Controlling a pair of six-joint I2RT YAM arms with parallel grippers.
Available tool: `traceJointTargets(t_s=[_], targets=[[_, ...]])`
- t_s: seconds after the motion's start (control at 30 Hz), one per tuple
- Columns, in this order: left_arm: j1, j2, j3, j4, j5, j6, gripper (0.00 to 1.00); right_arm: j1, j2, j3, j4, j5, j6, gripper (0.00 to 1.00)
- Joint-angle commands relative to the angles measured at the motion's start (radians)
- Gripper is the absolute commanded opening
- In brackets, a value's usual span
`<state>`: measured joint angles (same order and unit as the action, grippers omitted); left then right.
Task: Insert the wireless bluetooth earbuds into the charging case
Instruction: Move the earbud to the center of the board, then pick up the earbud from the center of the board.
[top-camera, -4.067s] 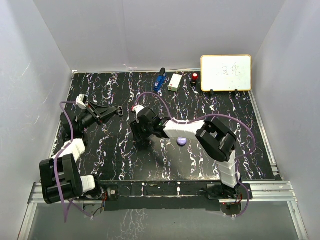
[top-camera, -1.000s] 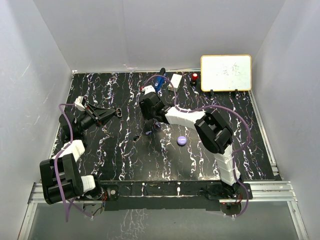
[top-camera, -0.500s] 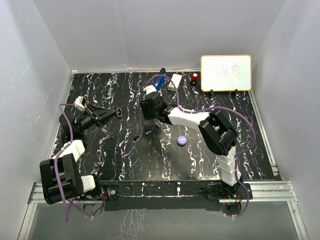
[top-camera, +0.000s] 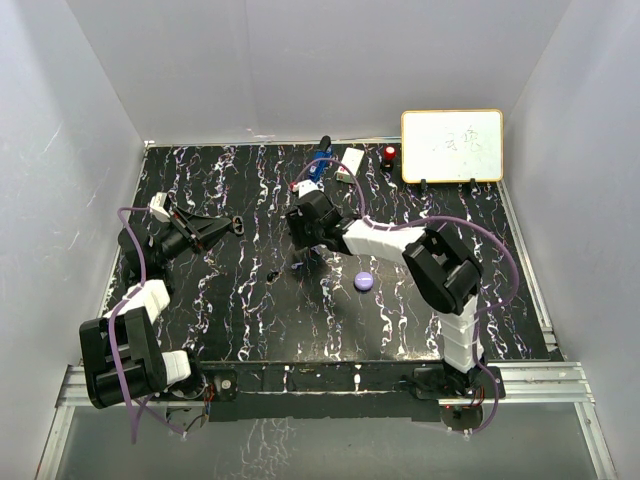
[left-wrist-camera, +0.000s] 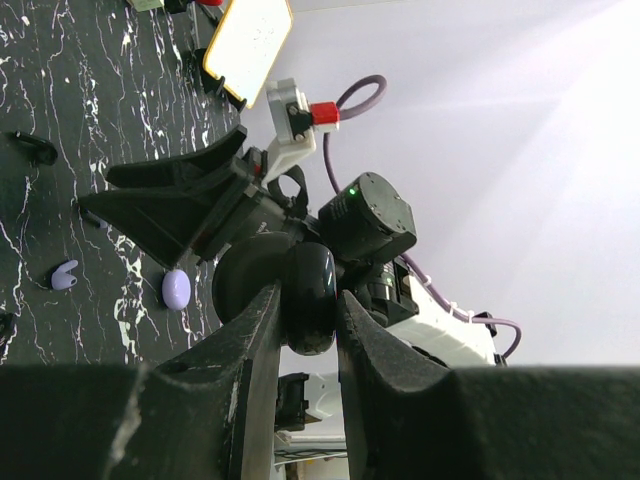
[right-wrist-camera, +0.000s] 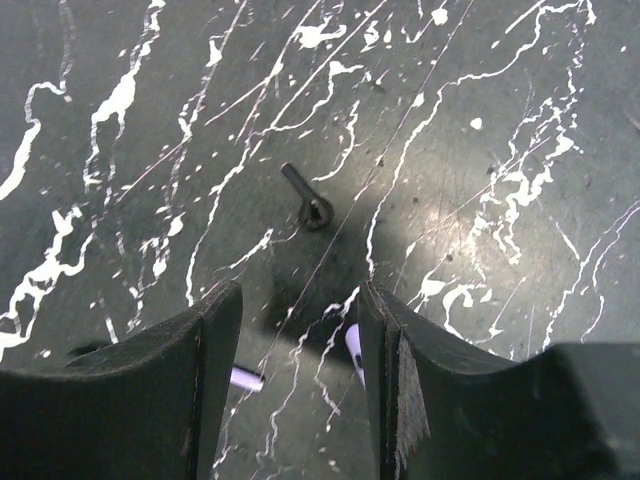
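Observation:
My right gripper hangs open just above the black marbled table near its centre. In the right wrist view, two lavender earbud pieces peek out at the inner faces of its fingers. A black earbud lies ahead of them, also seen from above. A lavender round charging case sits to the right of the gripper. My left gripper is raised at the left, shut on a black round case.
At the back edge stand a whiteboard, a blue gadget, a white box and a small red-and-black item. White walls close in on three sides.
The right wrist has drifted slightly to the right and nearer over the last second. Four seconds ago it sat lower over the centre, covering the black earbud. The left arm is unchanged.

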<state>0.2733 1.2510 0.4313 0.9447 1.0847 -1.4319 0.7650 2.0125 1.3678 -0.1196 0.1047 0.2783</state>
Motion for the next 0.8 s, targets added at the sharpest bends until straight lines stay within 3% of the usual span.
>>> traceJointTargets(t_s=[0.0, 0.3, 0.77], targets=[[0.008, -0.021, 0.006, 0.005, 0.005, 0.01, 0.0, 0.032, -0.113, -0.033, 0.068, -0.061, 0.017, 0.48], [0.009, -0.027, -0.001, 0.001, -0.005, 0.011, 0.0, 0.149, -0.121, -0.063, 0.075, -0.099, -0.088, 0.48], [0.013, -0.047, 0.003, -0.012, 0.001, 0.011, 0.0, 0.216, -0.089, -0.053, 0.04, 0.038, -0.115, 0.48]])
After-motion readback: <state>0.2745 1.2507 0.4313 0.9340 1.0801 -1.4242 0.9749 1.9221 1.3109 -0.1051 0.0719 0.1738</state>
